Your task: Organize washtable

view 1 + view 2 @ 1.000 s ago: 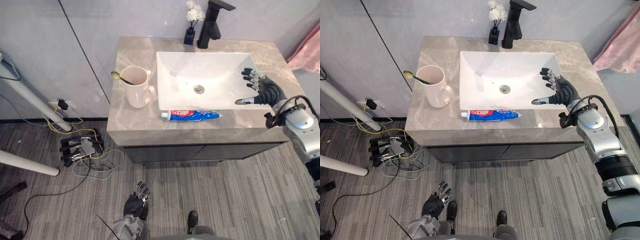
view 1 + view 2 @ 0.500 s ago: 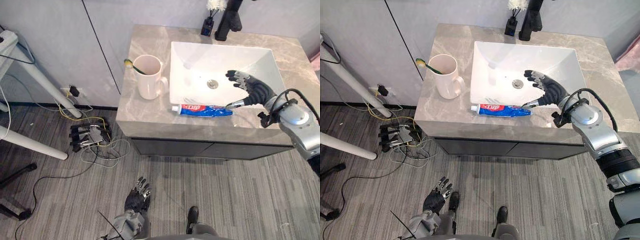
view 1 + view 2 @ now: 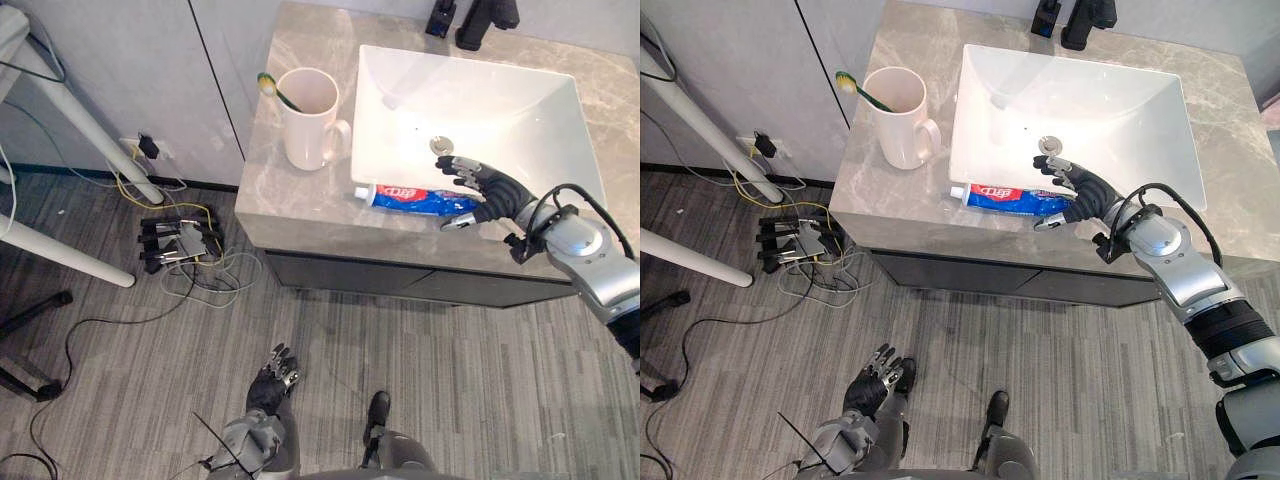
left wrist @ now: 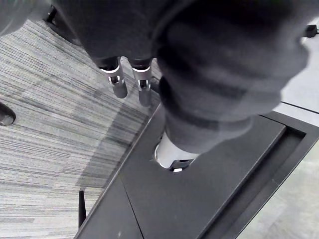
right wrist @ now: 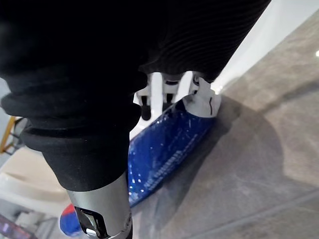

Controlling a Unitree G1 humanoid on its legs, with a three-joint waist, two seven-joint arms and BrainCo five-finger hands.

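A grey marble washtable (image 3: 300, 200) stands against a pale wall, above striped grey flooring. Its white sink (image 3: 510, 100) holds nothing but the drain (image 3: 441, 146). Left of the sink, 1 cream mug (image 3: 305, 140) stands upright with 1 toothbrush (image 3: 272, 88) leaning out of it, bristle end up.

The blue toothpaste tube (image 3: 405, 198) lies flat on the front strip of counter, just beside the sink's rim. The right hand (image 3: 490, 190) hangs over the tube's tail end, fingers spread and only loosely bent, not closed round it; whether they touch it is hard to tell. The left hand (image 3: 272, 378) hangs low near the floor, fingers relaxed and holding nothing.

At the back, the black faucet (image 3: 487, 12) and a small dark bottle (image 3: 440, 15) are cut off by the frame's edge.
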